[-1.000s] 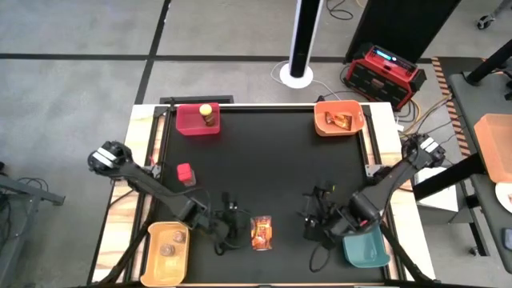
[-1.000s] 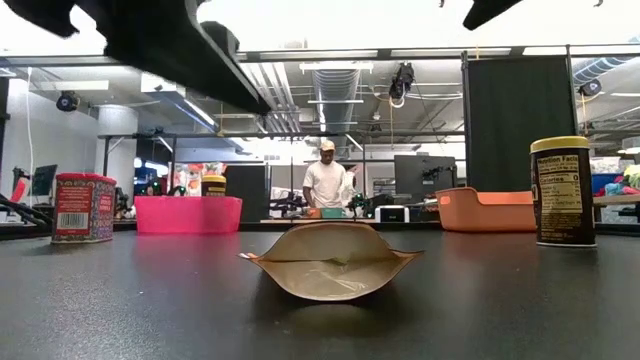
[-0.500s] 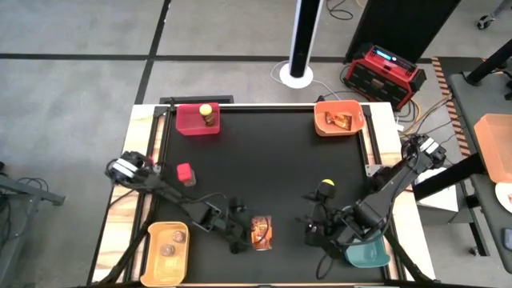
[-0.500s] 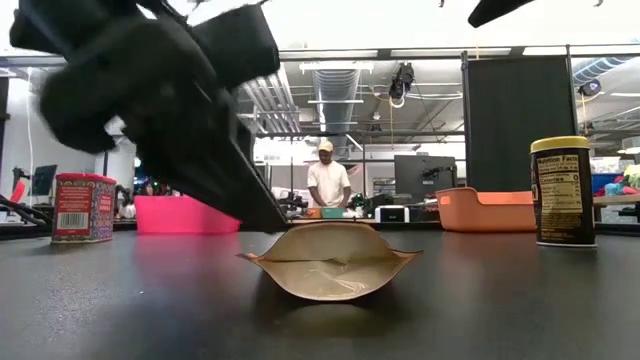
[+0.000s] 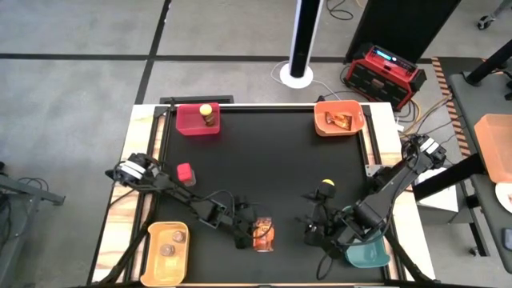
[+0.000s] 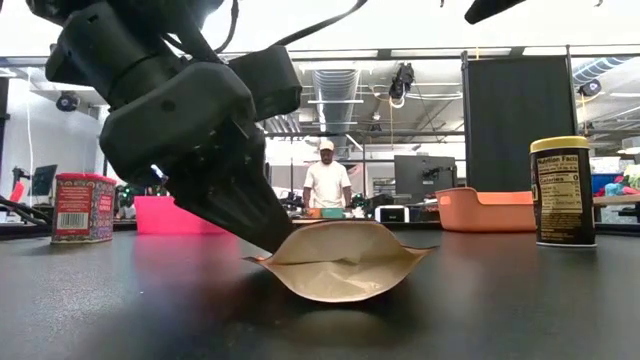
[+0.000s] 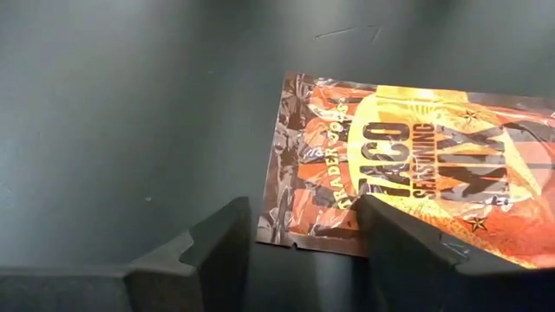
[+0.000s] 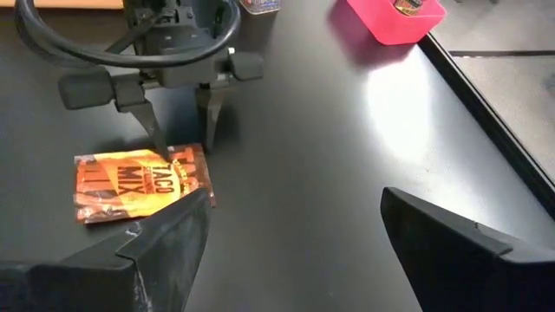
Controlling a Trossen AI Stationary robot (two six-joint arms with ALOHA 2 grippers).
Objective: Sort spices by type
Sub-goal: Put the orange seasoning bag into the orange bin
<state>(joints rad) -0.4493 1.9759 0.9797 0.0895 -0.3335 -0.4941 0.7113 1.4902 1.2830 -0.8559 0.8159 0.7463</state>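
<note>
**Inspector:** Report the left gripper [image 5: 246,227] and its target.

**Operator:** I have it low in the centre of the high view, fingers spread and touching down at the near edge of the taco seasoning packet [image 5: 262,232]. The packet lies flat on the black table [image 5: 272,168], lower centre of frame. In the right wrist view one finger lands on the packet's corner and the other just off its edge, so the edge sits between the jaws.

**Inspector:** Orientation?

**Operator:** In the high view the packet's long axis runs up and down the frame; the fingers come in from its left side, across that axis. The left arm is plainly nearer. The right gripper [image 5: 314,228] waits open, lower right of centre, beside the teal bin [image 5: 366,250].

**Inspector:** The other spices?

**Operator:** A yellow-lidded jar [image 5: 326,190] stands just above the right gripper; a red container [image 5: 185,173] sits mid-left.

**Inspector:** Anything obscured?

**Operator:** In the low view the gripper body hides the contact point. I cannot tell whether the lower finger is under the packet or only against it.
</note>
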